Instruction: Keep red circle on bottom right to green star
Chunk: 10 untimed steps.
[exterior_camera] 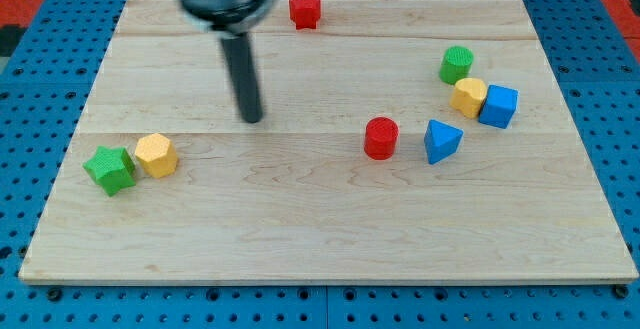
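The red circle (pixel 381 138) is a short red cylinder standing right of the board's middle. The green star (pixel 110 169) lies at the view's left, touching a yellow hexagon (pixel 156 155) on its right. My tip (pixel 251 119) rests on the board, well left of the red circle and up and right of the green star, touching no block. The dark rod rises from it to the arm's head at the view's top.
A blue triangle (pixel 441 141) lies just right of the red circle. A green cylinder (pixel 457 65), a yellow block (pixel 468 98) and a blue cube (pixel 498 106) cluster at the right. A red block (pixel 305 10) sits at the top edge. The wooden board (pixel 330 239) rests on a blue pegboard.
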Available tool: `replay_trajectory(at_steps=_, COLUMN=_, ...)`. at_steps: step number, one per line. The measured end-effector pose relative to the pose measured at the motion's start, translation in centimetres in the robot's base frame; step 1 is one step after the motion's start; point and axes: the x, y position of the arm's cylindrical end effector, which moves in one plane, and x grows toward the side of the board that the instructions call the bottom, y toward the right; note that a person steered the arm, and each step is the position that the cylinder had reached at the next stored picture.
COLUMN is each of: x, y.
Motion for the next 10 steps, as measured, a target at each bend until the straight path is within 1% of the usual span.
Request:
replay_trajectory(at_steps=1, x=0.0, y=11.0)
replay_trajectory(at_steps=2, x=1.1, y=19.6)
replay_trajectory(at_steps=3, x=4.3, y=21.8)
replay_trajectory(at_steps=4, x=5.6, y=23.8)
replay_trajectory(at_steps=5, x=4.8, y=17.3)
replay_trajectory(at_steps=7, x=3.7, y=-1.3)
replay_trajectory(at_steps=8, x=3.8, y=0.0)
replay_trajectory(at_steps=9, x=4.8, y=4.5)
replay_trajectory(at_steps=10, x=6.6, y=-2.0)
